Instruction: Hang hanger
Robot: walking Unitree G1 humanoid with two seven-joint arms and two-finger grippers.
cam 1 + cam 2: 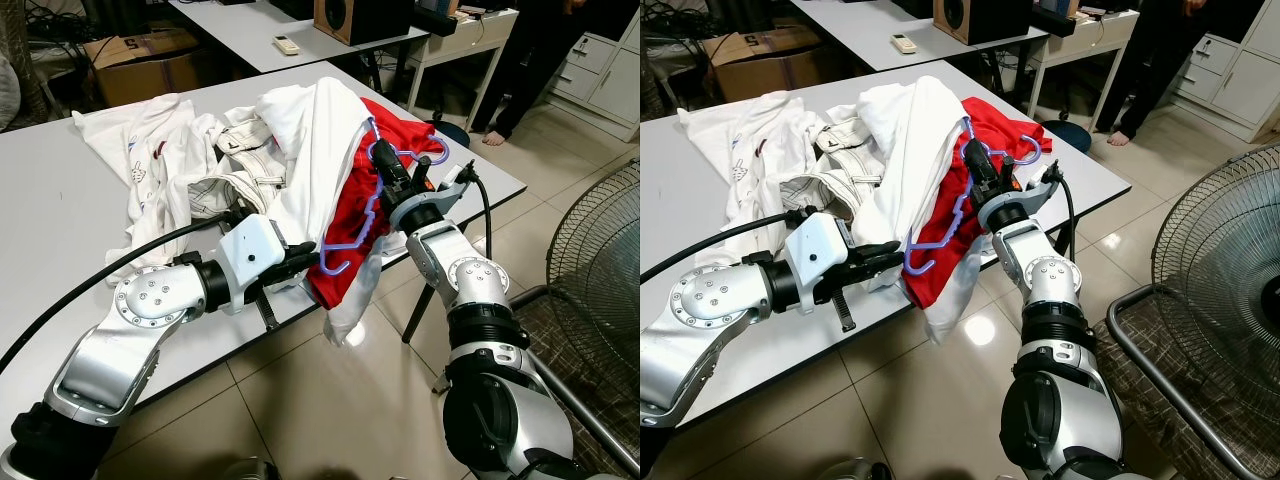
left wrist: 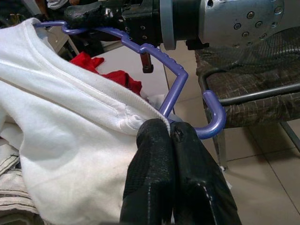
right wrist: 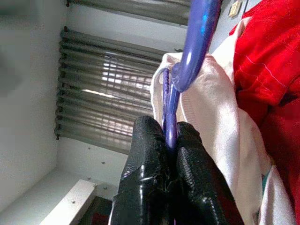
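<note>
1. Two grippers work at the near edge of the grey table (image 1: 60,190). The right gripper (image 1: 385,170) is clenched on the purple hanger (image 1: 352,237) near its hook end; the right wrist view shows the black fingers (image 3: 154,178) pressed together with the thin purple bar between them.
2. The left gripper (image 1: 302,258) is pinched shut on the hem of the white shirt (image 1: 305,150), right beside the hanger's lower curved end; in the left wrist view both pads meet on the folded cloth edge (image 2: 140,123).
3. The hanger hangs tilted over the table edge, half wrapped in the white shirt and lying against a red garment (image 1: 345,275) that droops toward the tiled floor.
4. Handling, as a judgement: the hanger looks like light, moulded plastic, stiff enough to carry by one bar but smooth, so it may pivot or slip between narrow fingers. A hold close to the hook neck, as now, should control its tilt best.
5. The shirt is soft and limp. It will sag and slide off a sloping shoulder unless the collar is drawn over the hanger's end, and a grip on the thicker hem seam is the surest purchase.
6. Further loose clothes (image 1: 190,160) lie heaped on the table behind, and a floor fan (image 1: 600,260) stands at the robot's right.
</note>
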